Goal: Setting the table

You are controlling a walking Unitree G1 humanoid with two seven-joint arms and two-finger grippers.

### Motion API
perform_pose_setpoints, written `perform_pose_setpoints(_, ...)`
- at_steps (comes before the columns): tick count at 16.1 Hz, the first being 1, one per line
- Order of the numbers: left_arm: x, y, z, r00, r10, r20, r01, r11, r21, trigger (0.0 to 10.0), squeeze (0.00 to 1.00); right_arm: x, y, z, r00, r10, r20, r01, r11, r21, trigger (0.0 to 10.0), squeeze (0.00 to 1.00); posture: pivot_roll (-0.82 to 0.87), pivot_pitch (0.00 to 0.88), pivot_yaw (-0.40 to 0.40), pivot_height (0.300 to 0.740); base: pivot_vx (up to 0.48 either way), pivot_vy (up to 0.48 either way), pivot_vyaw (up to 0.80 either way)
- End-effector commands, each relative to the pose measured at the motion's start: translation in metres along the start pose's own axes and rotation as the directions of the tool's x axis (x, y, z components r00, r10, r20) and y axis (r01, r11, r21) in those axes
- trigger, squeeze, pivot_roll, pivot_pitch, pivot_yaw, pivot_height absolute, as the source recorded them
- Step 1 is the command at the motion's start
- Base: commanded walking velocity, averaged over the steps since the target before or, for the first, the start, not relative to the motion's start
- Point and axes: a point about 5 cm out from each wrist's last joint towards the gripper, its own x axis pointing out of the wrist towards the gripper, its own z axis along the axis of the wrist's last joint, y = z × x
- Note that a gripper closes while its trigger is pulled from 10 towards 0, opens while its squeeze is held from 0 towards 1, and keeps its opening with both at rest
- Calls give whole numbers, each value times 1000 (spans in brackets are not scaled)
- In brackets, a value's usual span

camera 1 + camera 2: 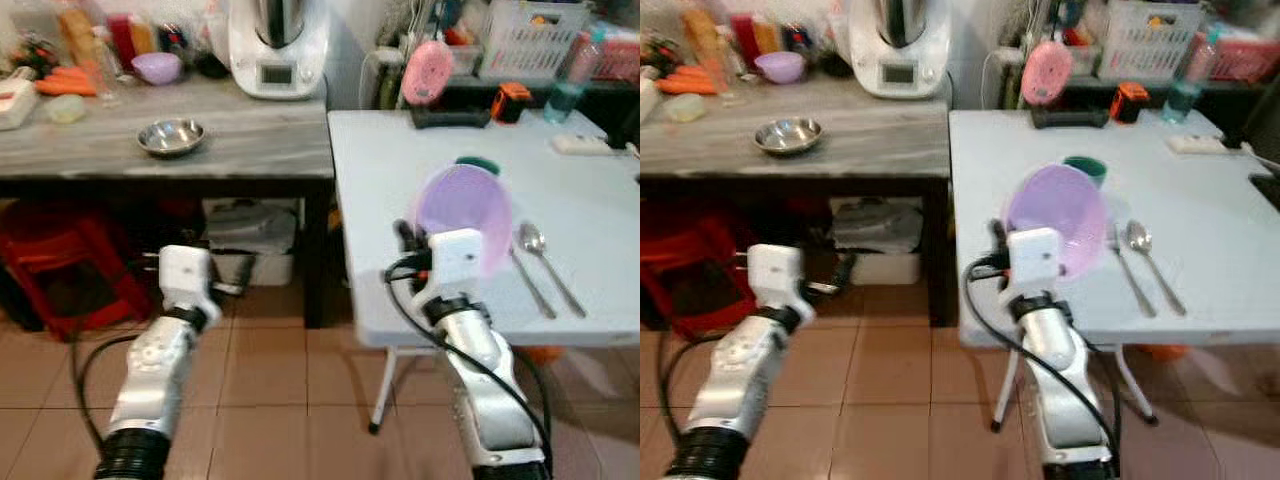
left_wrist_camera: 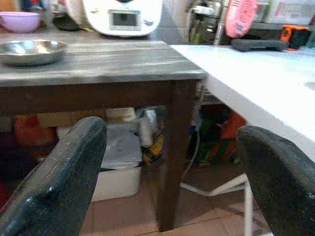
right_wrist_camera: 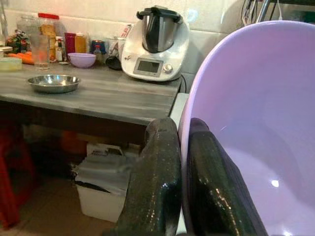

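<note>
My right gripper (image 3: 183, 162) is shut on the rim of a purple plastic bowl (image 1: 465, 215), held tilted above the near edge of the white table (image 1: 400, 170). One finger (image 3: 157, 177) lies outside the rim, the other inside. A fork (image 1: 530, 282) and a spoon (image 1: 545, 262) lie side by side on the table just right of the bowl. A green cup (image 1: 478, 165) peeks out behind the bowl. My left gripper (image 2: 172, 162) is open, low in front of the grey wooden table (image 1: 240, 150), which carries a steel bowl (image 1: 171, 136) and a small purple bowl (image 1: 157, 67).
A white kitchen machine (image 1: 277, 45) stands at the back of the grey table beside jars and carrots (image 1: 66, 80). A white bin (image 1: 250, 240) and a red stool (image 1: 60, 265) sit underneath. Baskets, a pink round thing (image 1: 430, 72) and a bottle (image 1: 572, 75) line the white table's far edge.
</note>
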Motion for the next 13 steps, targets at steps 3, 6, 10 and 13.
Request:
perform_pose_setpoints(3, 6, -9, 5, 1000, -25, 18, 25, 1000, 8, 10000, 0, 2, -10, 8, 999, -35, 35, 35, 999, -10, 10000, 0, 24, 0, 32, 740, 0, 466, 0)
perform_pose_setpoints(6, 8, -8, 6, 999, -26, 21, 26, 1000, 10, 10000, 0, 2, -10, 9, 998, -39, 45, 40, 999, -14, 10000, 0, 22, 0, 37, 740, 0, 467, 0)
perform_pose_setpoints(10, 9, -11, 6, 999, -29, 21, 28, 1000, 10, 10000, 0, 3, -10, 10, 998, -28, 52, 30, 999, -22, 10000, 0, 20, 0, 37, 740, 0, 466, 0)
perform_pose_setpoints(13, 9, -13, 4, 999, -34, 19, 33, 999, 8, 10000, 0, 3, -10, 10, 998, -28, 54, 29, 999, -20, 10000, 0, 20, 0, 37, 740, 0, 467, 0)
